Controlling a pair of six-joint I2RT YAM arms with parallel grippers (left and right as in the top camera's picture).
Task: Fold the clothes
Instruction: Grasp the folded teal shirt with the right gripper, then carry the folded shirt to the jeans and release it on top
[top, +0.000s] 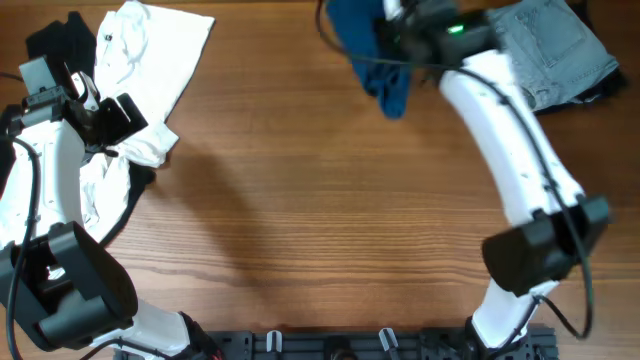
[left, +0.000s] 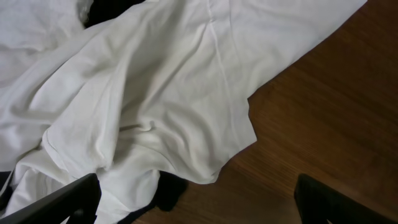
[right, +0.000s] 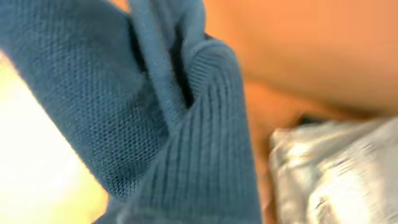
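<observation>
Deep-blue garment bunched at my right hand, just left of the jeans; left hand empty.

Far left of the pale-blue denim jeans (top: 555, 45), my left hand (left: 199, 202) hangs over the crumpled white cotton T-shirts (top: 160, 50). Its two dark fingers (left: 62, 202) are spread wide with nothing between them. The brown wooden surface (top: 320, 200) lies bare from there towards the jeans. The large deep-blue, thin knit garment (top: 352, 38) hangs bunched in the air just left of the jeans, at the far edge of the surface, with one fold trailing towards me. My right hand (top: 395, 35) holds it up on the side nearer the jeans. On its wrist view blue cloth (right: 186, 124) fills the picture and hides the fingers, but they are clamped on it.
</observation>
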